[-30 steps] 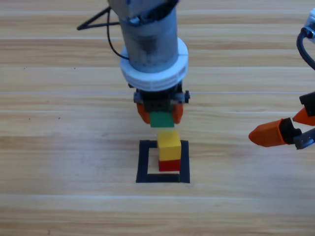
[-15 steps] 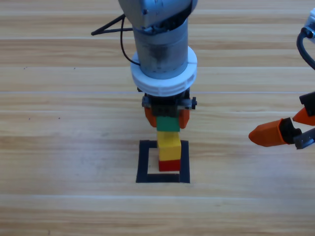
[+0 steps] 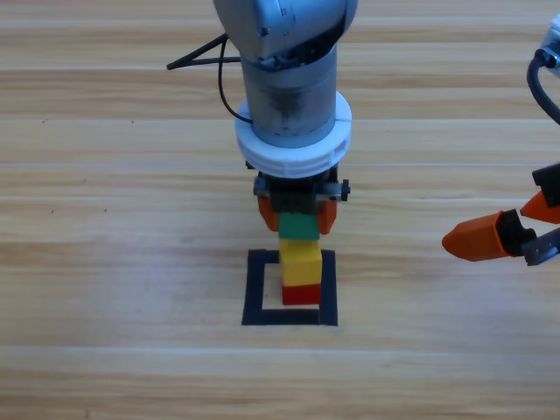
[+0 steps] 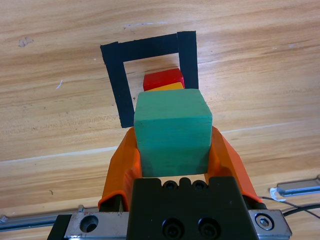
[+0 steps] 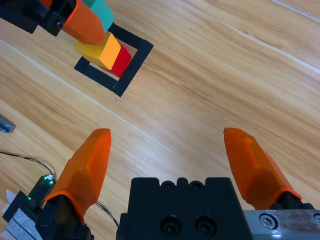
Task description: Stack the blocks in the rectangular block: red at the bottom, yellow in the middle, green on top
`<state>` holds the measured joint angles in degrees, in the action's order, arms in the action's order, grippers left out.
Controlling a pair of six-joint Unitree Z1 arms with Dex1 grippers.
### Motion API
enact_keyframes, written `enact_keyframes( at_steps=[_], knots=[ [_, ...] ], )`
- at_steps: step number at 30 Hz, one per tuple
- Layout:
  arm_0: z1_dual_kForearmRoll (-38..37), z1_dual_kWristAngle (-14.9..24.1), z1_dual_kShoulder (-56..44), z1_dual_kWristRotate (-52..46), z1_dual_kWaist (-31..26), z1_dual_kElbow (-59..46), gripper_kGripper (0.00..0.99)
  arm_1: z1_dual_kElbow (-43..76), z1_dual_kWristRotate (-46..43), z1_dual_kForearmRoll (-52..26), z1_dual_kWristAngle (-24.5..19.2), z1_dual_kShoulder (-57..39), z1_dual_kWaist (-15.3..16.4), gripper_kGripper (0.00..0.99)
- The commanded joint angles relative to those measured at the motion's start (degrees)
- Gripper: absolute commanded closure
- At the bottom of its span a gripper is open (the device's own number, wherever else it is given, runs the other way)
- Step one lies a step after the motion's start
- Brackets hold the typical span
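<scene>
Inside the black tape rectangle point(image 3: 254, 290) point(image 4: 114, 75) the yellow cube point(image 3: 300, 261) point(image 5: 96, 52) sits on the red cube point(image 3: 301, 295) point(image 4: 162, 79) point(image 5: 122, 60). My left gripper point(image 3: 297, 223) point(image 4: 172, 150) is shut on the green cube point(image 3: 298, 228) point(image 4: 172, 125) point(image 5: 103, 11) and holds it directly over the yellow one. Whether green touches yellow I cannot tell. In the left wrist view the green cube hides most of the stack. My right gripper point(image 3: 507, 226) point(image 5: 175, 145) waits open at the right edge with nothing between its jaws.
Bare wooden table point(image 3: 114, 262) lies all around the rectangle. A black cable point(image 3: 197, 57) trails from the left arm at the back. Cables and a small circuit board point(image 5: 40, 187) show at the lower left of the right wrist view.
The left gripper has carried the green cube forward and slightly right, from behind the stack to just above the yellow cube. The right arm has held still.
</scene>
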<state>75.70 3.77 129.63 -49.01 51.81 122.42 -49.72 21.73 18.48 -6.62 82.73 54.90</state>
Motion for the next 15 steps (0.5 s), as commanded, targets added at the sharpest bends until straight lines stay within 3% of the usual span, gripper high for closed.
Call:
enact_keyframes(
  at_steps=[1, 15],
  knots=[
    [0.5, 0.2, 0.8, -0.4, 1.2, -1.7, 0.99, 1.3, -0.1, -0.7, 0.0, -0.5, -1.5, 0.001],
    [0.4, -0.6, -0.3, -4.9, 2.9, -2.5, 0.99, 1.3, -0.1, -0.7, 0.0, -0.4, -1.5, 0.001]
  ],
)
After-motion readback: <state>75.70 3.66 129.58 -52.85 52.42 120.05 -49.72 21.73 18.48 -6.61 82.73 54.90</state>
